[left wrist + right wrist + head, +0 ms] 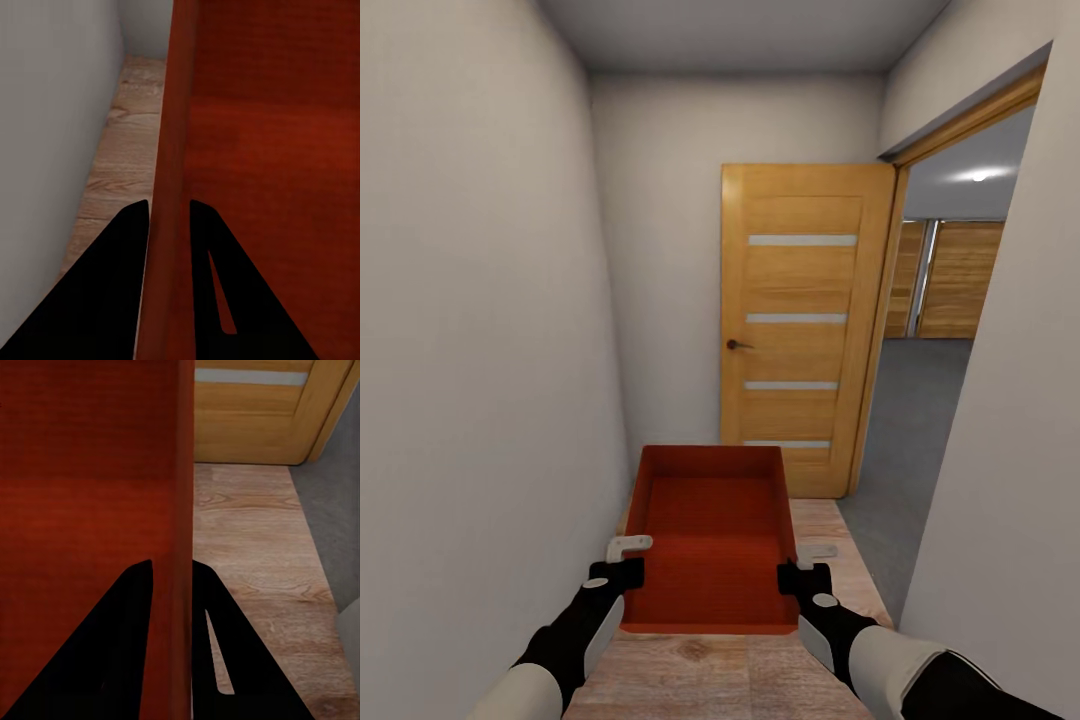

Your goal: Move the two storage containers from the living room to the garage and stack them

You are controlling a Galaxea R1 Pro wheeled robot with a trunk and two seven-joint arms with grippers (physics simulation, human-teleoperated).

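Head view: an orange-red storage container [710, 540] sits low centre, the left gripper [622, 562] and right gripper [805, 568] clamped on its side walls, before a slatted wooden door [800, 320]. Left wrist view: black fingers [112, 292] pinch the container's wall. Right wrist view: fingers [120, 652] likewise pinch the opposite wall above wood-plank floor [255, 555].

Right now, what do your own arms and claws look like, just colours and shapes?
Both arms have off-white forearm shells that turn black toward the wrists. The left claw and right claw have black bodies; in the head view their fingers look light grey and flat. From the wrist cameras each finger shows as a plain black wedge. I see no cables or markings.
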